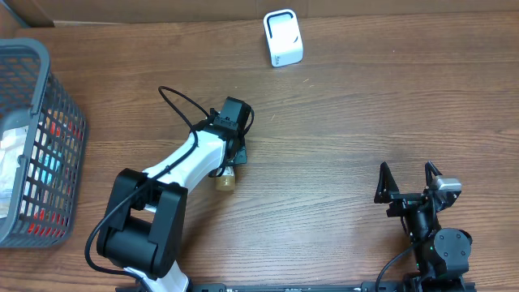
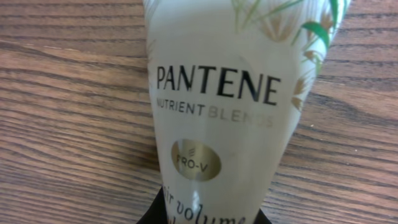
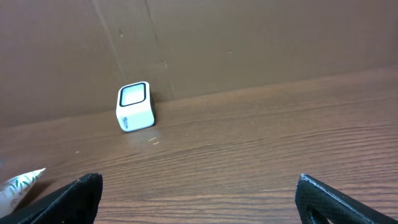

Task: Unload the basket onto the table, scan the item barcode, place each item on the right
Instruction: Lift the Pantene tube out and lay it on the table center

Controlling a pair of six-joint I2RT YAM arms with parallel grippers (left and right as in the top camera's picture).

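Observation:
The item is a cream Pantene tube (image 2: 214, 93) with black lettering, held tilted with its flat end raised off the wood table. My left gripper (image 2: 208, 218) is shut on its lower part, a black jaw showing at each side. From overhead, the arm covers most of the tube and only its tan cap (image 1: 225, 183) sticks out below the left gripper (image 1: 233, 152). No barcode shows in any view. The white scanner (image 1: 283, 38) stands at the table's far edge, well beyond the tube; the right wrist view shows the scanner (image 3: 135, 107) too. My right gripper (image 1: 407, 180) rests open and empty at the front right.
A grey wire basket (image 1: 49, 105) holding several packaged goods stands at the left edge. A brown cardboard wall (image 3: 249, 43) rises behind the scanner. The tube's flat end (image 3: 18, 183) pokes in at the left of the right wrist view.

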